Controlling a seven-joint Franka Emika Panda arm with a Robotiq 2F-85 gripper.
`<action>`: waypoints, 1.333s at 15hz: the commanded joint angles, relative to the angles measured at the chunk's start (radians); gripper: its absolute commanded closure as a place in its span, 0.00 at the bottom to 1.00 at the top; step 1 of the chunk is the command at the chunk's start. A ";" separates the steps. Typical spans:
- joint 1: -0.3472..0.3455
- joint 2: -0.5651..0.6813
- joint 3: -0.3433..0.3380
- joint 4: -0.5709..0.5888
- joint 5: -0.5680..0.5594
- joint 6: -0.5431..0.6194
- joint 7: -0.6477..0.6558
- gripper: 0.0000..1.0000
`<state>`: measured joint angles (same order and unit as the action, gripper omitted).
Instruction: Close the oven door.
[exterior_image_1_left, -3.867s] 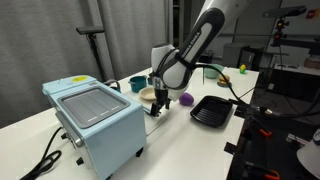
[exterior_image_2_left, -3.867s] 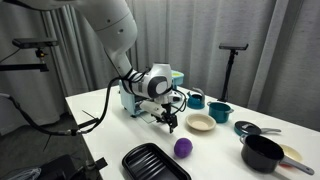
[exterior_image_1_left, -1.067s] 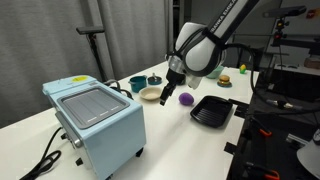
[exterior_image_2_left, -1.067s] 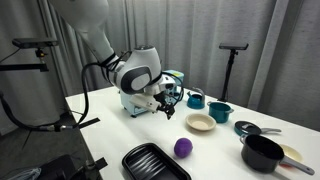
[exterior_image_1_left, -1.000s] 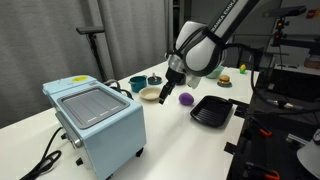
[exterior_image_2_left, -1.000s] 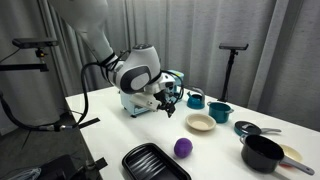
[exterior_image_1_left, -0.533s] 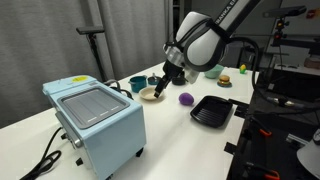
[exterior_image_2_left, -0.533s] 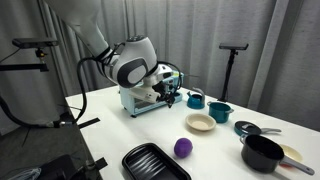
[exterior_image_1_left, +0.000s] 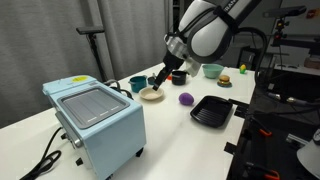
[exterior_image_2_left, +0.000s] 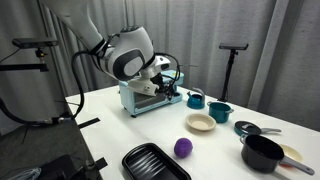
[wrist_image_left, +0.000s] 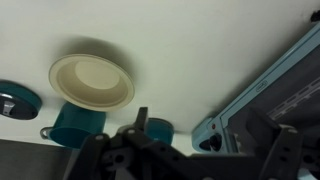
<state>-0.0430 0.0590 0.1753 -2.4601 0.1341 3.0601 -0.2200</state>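
Oven (exterior_image_1_left: 95, 120), pale blue, stands at one end of the white table (exterior_image_1_left: 175, 135). Its door (exterior_image_2_left: 152, 92) appears upright against the body, though the seam is too small to confirm. Gripper (exterior_image_1_left: 160, 80) hangs above the table just beyond the oven, touching nothing; its jaws are fully apart. Cream bowl (wrist_image_left: 92, 82) lies farther from the oven. Judged step: closing push done or nearly so. Next: confirm the door sits flush, pressing its upper edge if not.
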 joint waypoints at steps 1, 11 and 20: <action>0.005 -0.052 0.004 -0.032 -0.008 -0.038 0.001 0.00; 0.015 -0.026 -0.022 -0.033 -0.070 -0.019 0.030 0.00; 0.015 -0.028 -0.022 -0.033 -0.070 -0.019 0.030 0.00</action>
<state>-0.0282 0.0308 0.1529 -2.4934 0.0645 3.0409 -0.1901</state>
